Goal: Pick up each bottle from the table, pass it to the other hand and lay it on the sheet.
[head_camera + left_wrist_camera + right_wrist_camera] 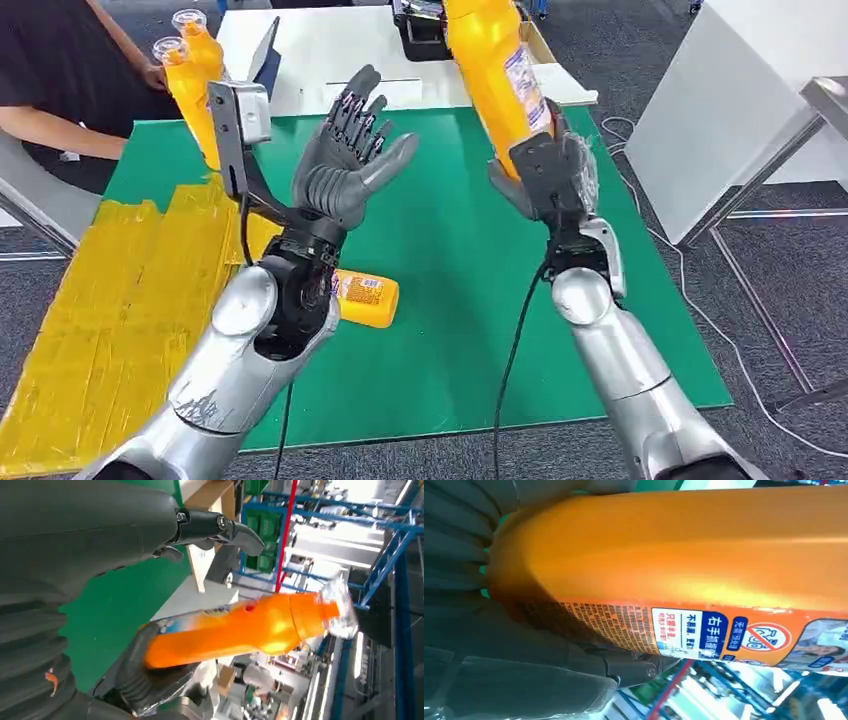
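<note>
Bottle, rigid, glossy and probably slippery, is standing gripped low in the right hand, while the left hand is waiting released, best taking its mid-body.

bottle on table, sheet left

Grey carpet floor; white table behind green mat; white panel at right; blue shelving.

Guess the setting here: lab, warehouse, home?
Probably a robot test area in a lab or workshop: blue metal racking behind, grey carpet floor, and a work table under a green mat with a taped yellow sheet.
</note>
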{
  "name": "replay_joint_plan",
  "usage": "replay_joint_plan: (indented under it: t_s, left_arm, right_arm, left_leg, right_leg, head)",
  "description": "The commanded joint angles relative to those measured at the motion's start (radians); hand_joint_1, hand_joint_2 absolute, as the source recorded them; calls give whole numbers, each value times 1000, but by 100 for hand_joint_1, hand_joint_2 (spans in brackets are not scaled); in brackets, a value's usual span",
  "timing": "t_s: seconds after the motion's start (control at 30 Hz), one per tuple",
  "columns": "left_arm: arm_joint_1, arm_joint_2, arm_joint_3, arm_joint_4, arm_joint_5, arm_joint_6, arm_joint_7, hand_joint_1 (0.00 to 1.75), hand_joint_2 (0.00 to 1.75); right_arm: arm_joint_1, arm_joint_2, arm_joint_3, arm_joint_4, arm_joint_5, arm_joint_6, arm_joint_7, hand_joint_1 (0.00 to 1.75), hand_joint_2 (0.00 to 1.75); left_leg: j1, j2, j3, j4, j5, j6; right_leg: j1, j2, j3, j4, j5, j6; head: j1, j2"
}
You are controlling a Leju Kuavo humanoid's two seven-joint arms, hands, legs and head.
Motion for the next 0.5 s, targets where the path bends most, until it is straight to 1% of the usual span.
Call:
replay_joint_plan:
  t_s: [0.03,0.07,0.13,0.23,0.27,0.37,0.4,0.43,0.5]
  left_arm:
    - [-66,13,8,136,-68,23,1,0,175]
    - [-72,11,12,149,-77,25,5,0,175]
    - [-83,3,19,175,-106,35,9,0,175]
    - [-92,0,29,196,-134,43,11,0,175]
    - [-92,-1,31,197,-134,42,11,0,175]
    - [-71,7,53,195,-149,44,7,0,175]
    - [-63,10,57,191,-149,43,8,0,175]
    - [-57,11,63,185,-146,42,8,0,175]
    - [-57,11,63,185,-146,42,8,0,175]
  right_arm:
    - [-58,33,134,42,100,-20,22,175,175]
    - [-62,38,143,44,107,-14,25,175,175]
    - [-67,51,157,48,127,-7,29,175,175]
    - [-75,76,196,59,172,-2,34,175,175]
    - [-75,80,200,59,177,-3,36,175,175]
    - [-76,110,252,50,212,-2,32,175,175]
    - [-76,116,262,50,221,-5,36,175,175]
    - [-76,119,269,51,224,-8,39,175,175]
    - [-76,119,269,51,224,-8,39,175,175]
  left_leg:
    - [0,4,5,0,-2,-4]
    - [0,4,7,0,-3,-6]
    - [0,3,4,0,-2,-4]
    - [0,5,8,1,-3,-6]
    - [0,5,4,0,-2,-4]
    - [0,6,8,0,-4,-7]
    - [0,6,4,-1,-2,-4]
    - [0,7,6,-1,-3,-5]
    - [0,3,3,-1,-1,-3]
  right_leg:
    - [0,3,4,0,-1,-1]
    - [0,3,6,0,-2,-2]
    - [0,2,3,0,-1,-1]
    - [0,4,7,0,-2,-2]
    - [0,3,3,0,-1,-1]
    - [0,4,7,0,-2,-2]
    - [0,4,3,0,-1,-1]
    - [0,5,5,0,-1,-2]
    - [0,2,3,0,-1,-1]
  head:
    - [0,0]
    - [0,0]
    - [0,0]
    - [0,0]
    - [0,0]
    - [1,0]
    - [0,0]
    - [0,0]
    - [0,0]
